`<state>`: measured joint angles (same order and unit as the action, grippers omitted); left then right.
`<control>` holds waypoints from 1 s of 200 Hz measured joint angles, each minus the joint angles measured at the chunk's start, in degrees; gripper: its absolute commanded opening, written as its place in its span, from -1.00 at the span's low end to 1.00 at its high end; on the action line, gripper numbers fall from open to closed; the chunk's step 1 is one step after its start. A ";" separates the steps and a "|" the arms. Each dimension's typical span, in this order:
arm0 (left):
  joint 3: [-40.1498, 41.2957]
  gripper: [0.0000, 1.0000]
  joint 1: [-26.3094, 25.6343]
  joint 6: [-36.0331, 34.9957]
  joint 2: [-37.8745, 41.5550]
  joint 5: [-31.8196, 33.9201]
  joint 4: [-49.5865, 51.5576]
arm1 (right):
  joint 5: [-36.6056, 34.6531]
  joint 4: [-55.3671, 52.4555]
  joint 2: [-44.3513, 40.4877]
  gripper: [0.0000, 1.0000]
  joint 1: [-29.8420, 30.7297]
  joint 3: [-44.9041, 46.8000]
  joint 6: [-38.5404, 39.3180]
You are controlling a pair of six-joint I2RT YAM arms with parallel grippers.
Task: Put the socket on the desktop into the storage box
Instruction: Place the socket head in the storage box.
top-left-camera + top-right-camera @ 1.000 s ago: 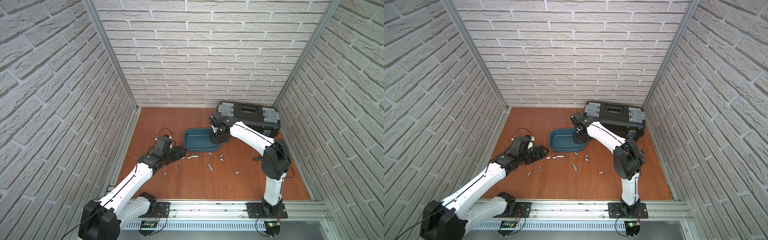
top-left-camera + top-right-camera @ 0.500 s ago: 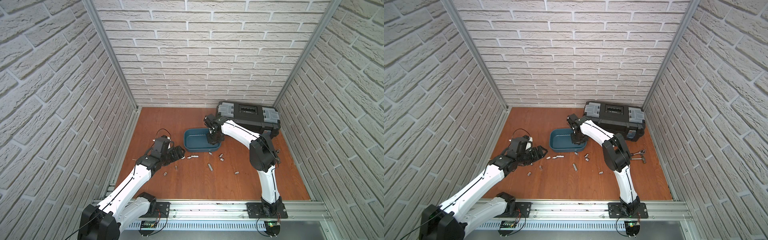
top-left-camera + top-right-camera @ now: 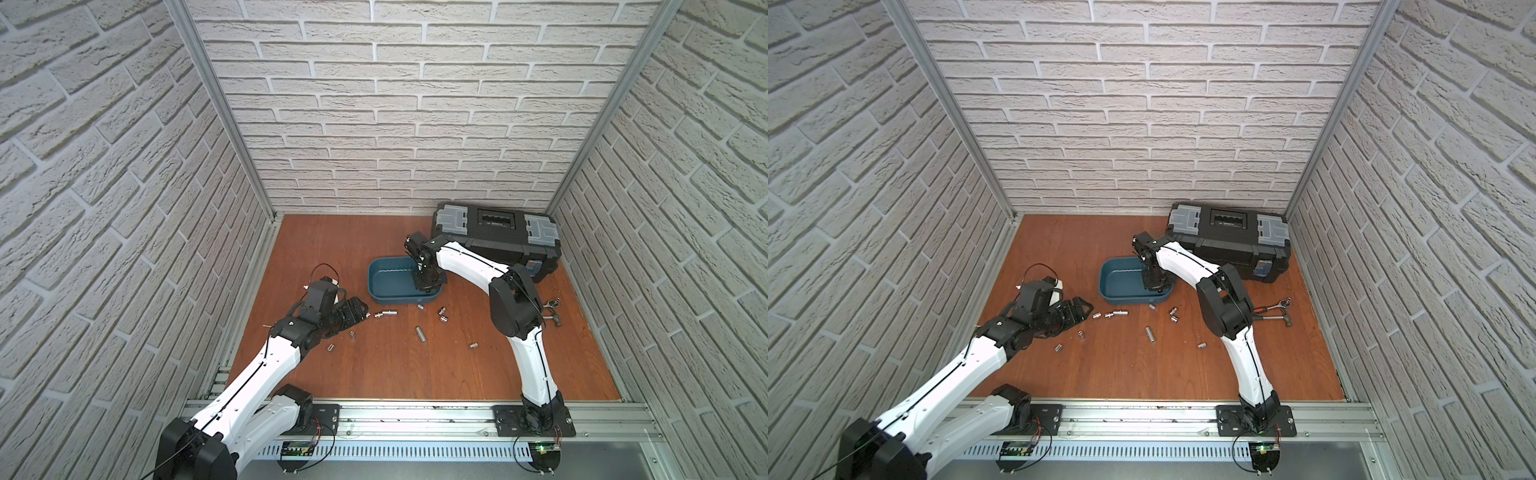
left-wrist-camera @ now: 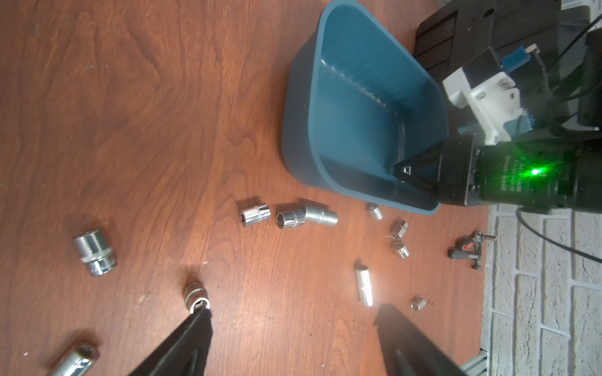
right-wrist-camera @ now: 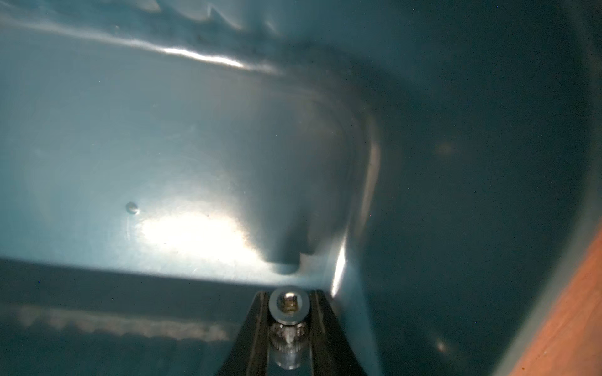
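Within the box (image 3: 388, 277), close to the end wall on the robot's right, the right end effector (image 3: 427, 282) points steeply down, its fingers (image 5: 257, 328) clamped on a small chrome socket (image 5: 288, 304). The socket's long axis appears to run roughly along the fingers, though the wrist view is too foreshortened to be sure. The box floor lies straight ahead of the socket and near; whether the two touch cannot be told.

Judged from this, the coming move is a plain release. The target is directly below the load, so no sideways travel is called for. A round socket let go this way may roll toward the wall.

Outside the box, loose sockets (image 4: 255, 215) lie scattered on the counter (image 3: 374, 365). The left end effector (image 3: 360, 309) hovers low over them, fingers apart, nothing between. The nearest socket (image 4: 196, 294) sits just at one fingertip (image 4: 200, 317), off to that side of the gap rather than centred. The left arm is the nearer one to this loose group.
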<state>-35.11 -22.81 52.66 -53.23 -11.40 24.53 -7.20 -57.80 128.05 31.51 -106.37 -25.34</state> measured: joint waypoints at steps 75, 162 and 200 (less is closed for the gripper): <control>0.59 0.68 0.31 0.09 0.79 0.63 0.87 | -0.52 -0.11 0.11 -0.38 0.00 -0.07 -0.79; 0.81 0.68 0.70 0.13 1.60 1.62 2.91 | -0.59 -0.07 -0.02 -0.31 0.00 0.04 -0.81; 0.79 0.65 1.84 0.15 1.70 3.52 6.32 | -0.46 0.42 -3.39 -0.24 0.28 1.77 -0.81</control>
<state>-34.33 -20.97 52.82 -51.53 -7.88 30.85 -7.66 -57.39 124.66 31.79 -104.60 -26.15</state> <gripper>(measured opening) 0.830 0.369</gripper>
